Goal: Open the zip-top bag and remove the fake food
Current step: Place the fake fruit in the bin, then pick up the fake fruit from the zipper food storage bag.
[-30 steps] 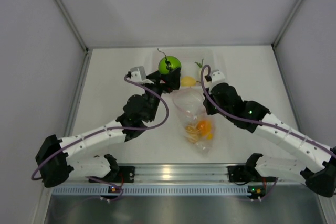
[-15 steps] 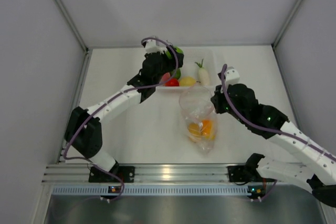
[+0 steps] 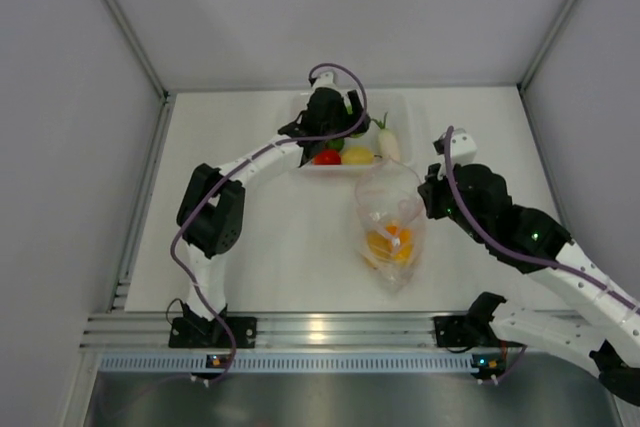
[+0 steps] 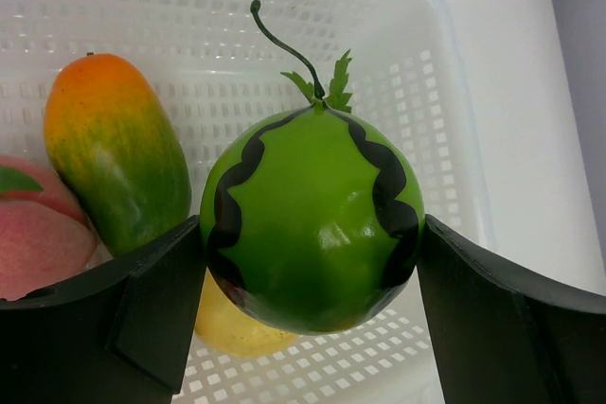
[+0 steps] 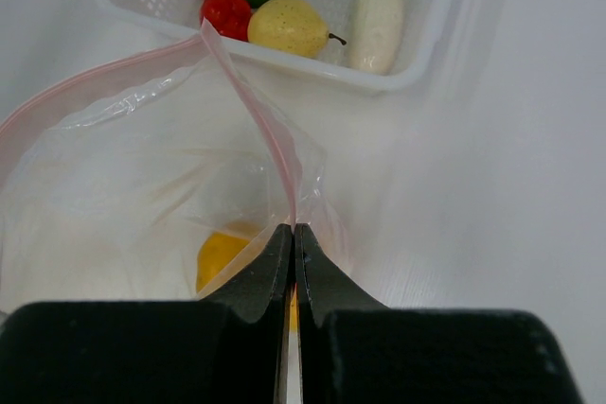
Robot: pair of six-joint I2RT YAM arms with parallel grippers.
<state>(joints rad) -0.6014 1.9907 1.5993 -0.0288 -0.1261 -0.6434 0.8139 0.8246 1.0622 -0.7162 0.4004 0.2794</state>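
- Top external view shows the unloading step in hand. The left gripper (image 3: pixel 342 130) hangs over the white basket (image 3: pixel 352 171) on the far side of the table. The zip-top bag (image 3: pixel 392 209) lies just in front of the basket, its mouth open toward it.
- Left wrist view settles what the overhead one hides. The jaws stand wide, clamped on either side of a green watermelon (image 4: pixel 312 215), above a mango (image 4: pixel 114 149) and a peach (image 4: pixel 38 243) in the basket.
- Right wrist view shows the right gripper (image 5: pixel 293 234) with jaws together, pinching the bag's pink zip strip (image 5: pixel 251 111) so the mouth is held up.
- Orange and yellow fake food (image 3: pixel 388 242) lies inside the bag, so the task looks only partly done.
- Next, I judge, the left jaws must release the watermelon into the basket. The arm then has to reach into the bag's mouth without dragging the thin film.
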